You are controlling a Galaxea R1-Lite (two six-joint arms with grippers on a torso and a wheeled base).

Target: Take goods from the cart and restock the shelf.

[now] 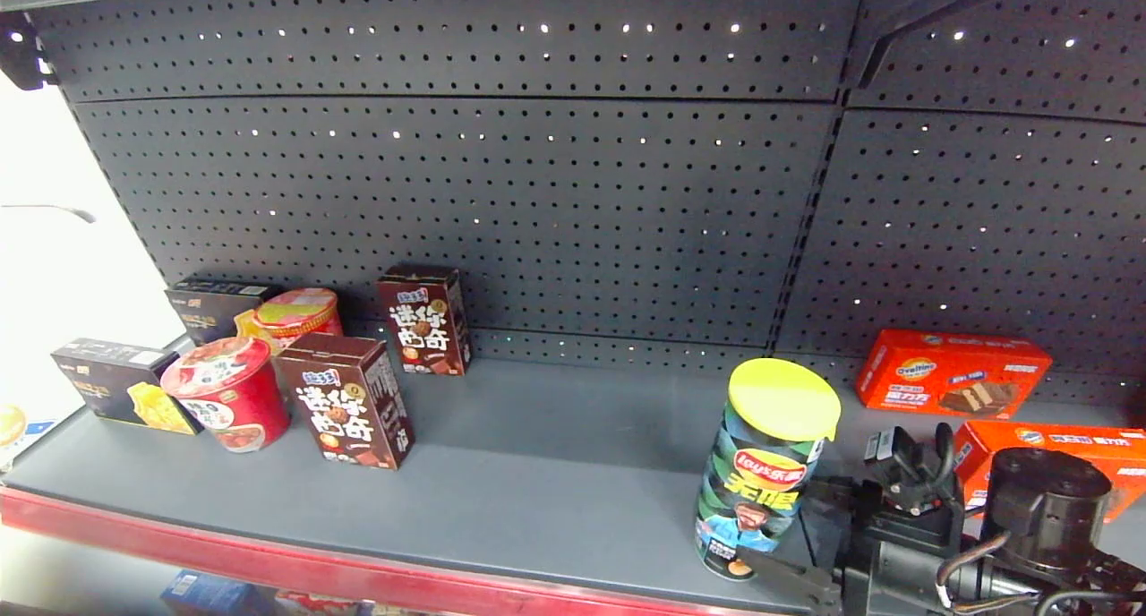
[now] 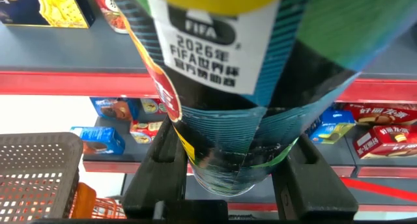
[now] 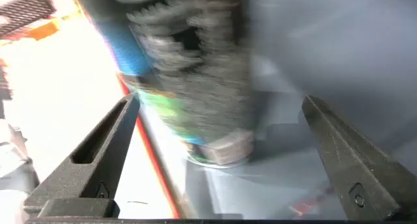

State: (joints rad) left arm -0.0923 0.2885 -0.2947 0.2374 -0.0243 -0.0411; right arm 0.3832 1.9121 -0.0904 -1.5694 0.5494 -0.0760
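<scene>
A chips can [image 1: 768, 473] with a yellow lid stands upright on the grey shelf [image 1: 555, 473], near its red front edge at the right. My right gripper [image 1: 806, 540] is open beside its base. In the right wrist view, the gripper's [image 3: 220, 101] wide-spread fingers [image 3: 104, 152] flank this blurred can [image 3: 195, 74] without touching it. My left gripper [image 2: 238, 139] is in front of the shelving, shut on the lower part of a second chips can [image 2: 228, 87]. A grey cart basket [image 2: 32, 175] lies below it.
Two brown boxes [image 1: 354, 401], two red cups [image 1: 228, 392] and two black boxes [image 1: 121, 383] stand at the shelf's left. Two orange boxes [image 1: 949, 374] lie at the right. The middle of the shelf is bare. Lower shelves [image 2: 365, 129] hold more goods.
</scene>
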